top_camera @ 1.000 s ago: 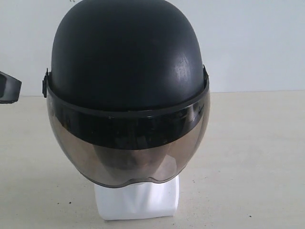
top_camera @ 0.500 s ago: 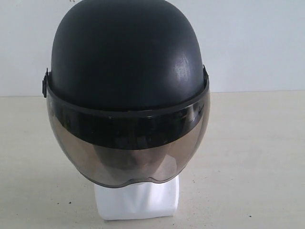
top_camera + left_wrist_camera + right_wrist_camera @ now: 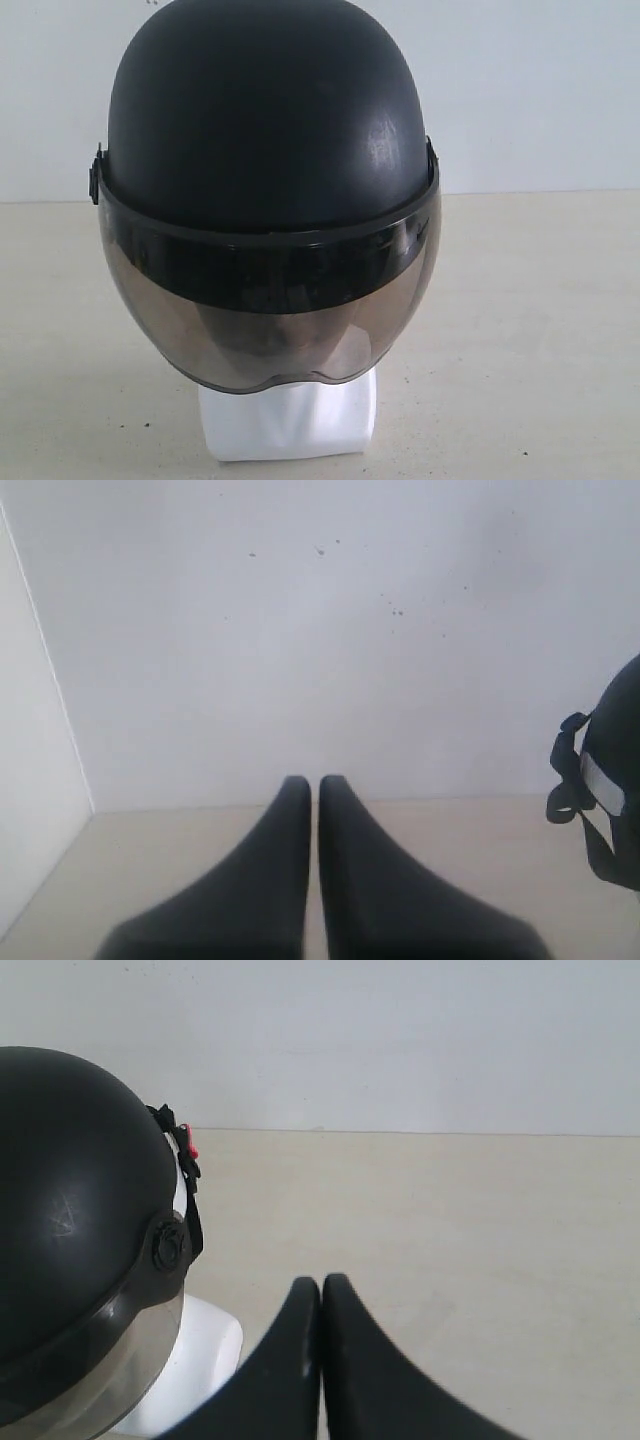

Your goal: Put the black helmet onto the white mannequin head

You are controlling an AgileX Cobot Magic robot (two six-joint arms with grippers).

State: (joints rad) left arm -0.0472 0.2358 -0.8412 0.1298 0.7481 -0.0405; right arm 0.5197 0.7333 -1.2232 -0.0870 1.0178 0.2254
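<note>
The black helmet (image 3: 265,120) is sitting down over the white mannequin head (image 3: 290,420) at the middle of the table (image 3: 540,330). Its smoky visor (image 3: 270,320) is hanging across the face, and only the block base is showing at 6 o'clock beneath it. I am judging the placing as good as done, so what I am worrying about now is undoing it. The load is looking top-heavy on that small base, and the shell is looking roomier than the head, so a brush from either of my arms on the way past could be rocking the helmet askew or tipping the whole head over. The rim is also appearing to ride a touch lower toward 9 o'clock, which could be letting it slide if jolted. The strap (image 3: 570,780) is dangling loose at the side and could be catching a finger. My left gripper (image 3: 314,785) is hanging clear of the helmet, I am guessing out beyond 9 o'clock, its fingers pressed together on nothing. My right gripper (image 3: 321,1285) is hovering beside the side pivot (image 3: 168,1245), probably out toward 3 o'clock, apart from it, fingers likewise pressed together and carrying nothing
</note>
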